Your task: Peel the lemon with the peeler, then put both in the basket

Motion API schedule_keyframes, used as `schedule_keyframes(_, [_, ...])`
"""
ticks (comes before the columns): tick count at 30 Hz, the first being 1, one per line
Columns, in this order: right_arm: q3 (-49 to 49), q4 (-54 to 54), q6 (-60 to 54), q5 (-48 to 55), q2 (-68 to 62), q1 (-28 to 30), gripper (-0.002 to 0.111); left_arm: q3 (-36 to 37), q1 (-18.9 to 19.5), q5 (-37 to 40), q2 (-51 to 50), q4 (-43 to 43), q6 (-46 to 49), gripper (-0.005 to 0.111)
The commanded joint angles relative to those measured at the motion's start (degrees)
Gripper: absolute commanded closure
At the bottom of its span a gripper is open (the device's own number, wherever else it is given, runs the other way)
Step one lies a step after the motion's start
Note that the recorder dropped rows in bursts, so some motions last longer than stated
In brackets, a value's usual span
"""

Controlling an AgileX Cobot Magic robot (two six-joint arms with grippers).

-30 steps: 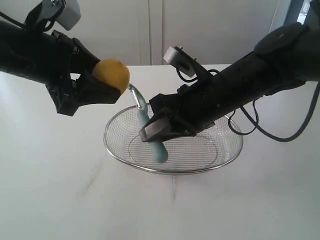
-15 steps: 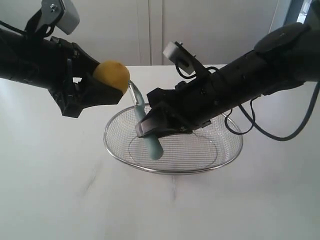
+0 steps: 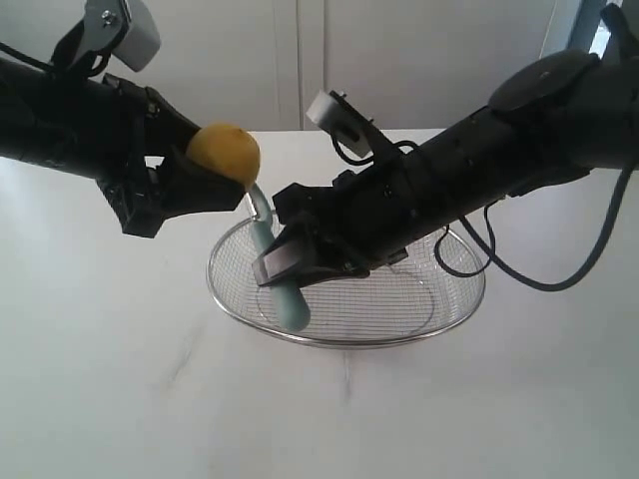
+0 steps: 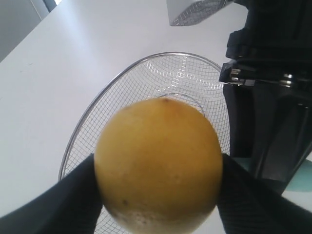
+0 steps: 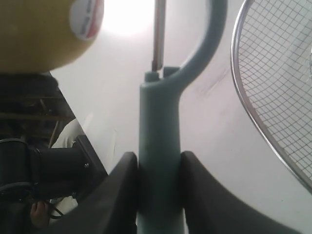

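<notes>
Though pinched across its widest part by the left claw (image 3: 218,178), fingers (image 4: 63,204) pressed on two opposite flanks, looks apt to slip or roll under a blade: the lemon (image 4: 158,163), smooth-skinned, round, probably firm with slight give, and light. Held aloft above the left rim of the basket (image 3: 344,339), clear of the desk (image 3: 120,399). Best squeezed at the middle with a bare face turned to the blade; no need to crush, only to resist the drag of each stroke.

Likewise clamped, on the peeler (image 3: 282,289): the right claw (image 3: 290,261), closed round the pale teal handle about midway, head up, over the left part of the basket. Rigid, rounded, smooth handle, so liable to twist if pushed sideways; sensible to grip nearer the head for control. Metal blade just beside the underside of the lemon; impossible to tell whether touching. Small sticker (image 5: 85,17) on the skin. Paler rough patch at one end in the left wrist view, perhaps scraped rind; hard to say.

Nothing seen lying in the basket: bare silver mesh, shallow, resting on the desk. Only the peeler's handle end hanging low over it. Both items yet to go in.
</notes>
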State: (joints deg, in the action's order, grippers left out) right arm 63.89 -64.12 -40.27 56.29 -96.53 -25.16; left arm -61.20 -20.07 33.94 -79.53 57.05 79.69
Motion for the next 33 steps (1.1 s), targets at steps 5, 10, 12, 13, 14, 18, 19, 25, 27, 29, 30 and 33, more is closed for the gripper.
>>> schedule_keyframes(5, [-0.1, -0.7, 3.0, -0.1, -0.2, -0.1, 0.108, 0.6, -0.1, -0.4, -0.4, 1.0, 0.0, 0.107])
schedule_keyframes(10, [-0.1, -1.3, 3.0, 0.3, -0.2, -0.1, 0.108, 0.6, -0.1, -1.0, -2.0, 1.0, 0.0, 0.107])
schedule_keyframes(12, [-0.1, -1.6, 3.0, 0.4, -0.2, -0.1, 0.108, 0.6, -0.1, -1.3, -2.6, 0.3, 0.0, 0.107])
schedule_keyframes(13, [-0.1, -1.6, 3.0, 0.4, -0.2, -0.1, 0.108, 0.6, -0.1, -1.3, -2.7, -0.2, 0.0, 0.107])
schedule_keyframes(14, [-0.1, -1.7, 3.0, 0.5, -0.2, 0.0, 0.108, 0.6, -0.1, -1.3, -2.9, -0.4, 0.0, 0.107])
schedule_keyframes(18, [-0.1, -1.7, 4.2, 0.5, -0.2, 0.0, 0.108, 0.6, -0.1, -1.3, -2.9, -0.6, -0.1, 0.107])
schedule_keyframes(19, [-0.1, -1.7, 4.2, 0.5, -0.2, 0.0, 0.108, 0.6, -0.1, -1.3, -2.9, -0.6, -0.1, 0.107])
schedule_keyframes(25, [-0.1, -1.6, 4.2, 0.4, -0.2, 0.9, 0.108, 0.6, -0.1, -1.3, -2.9, -0.6, -0.1, 0.107])
schedule_keyframes(27, [-0.1, -1.9, 4.2, 1.2, -0.2, 2.0, 0.108, 0.6, -0.1, -1.2, -2.9, -0.6, -0.1, 0.107])
schedule_keyframes(29, [-0.1, -2.3, 4.2, 1.7, 0.1, 2.5, 0.108, 0.6, -0.1, -1.4, -2.9, -0.6, -0.1, 0.107])
schedule_keyframes(30, [-0.1, -2.3, 4.2, 1.7, 0.5, 2.6, 0.108, 0.6, -0.1, -1.4, -2.9, -0.6, -0.1, 0.107])
schedule_keyframes(33, [-0.1, -2.3, 4.2, 1.9, 1.5, 2.7, 0.108, 0.6, -0.1, -1.4, -2.9, -0.6, -0.1, 0.107])
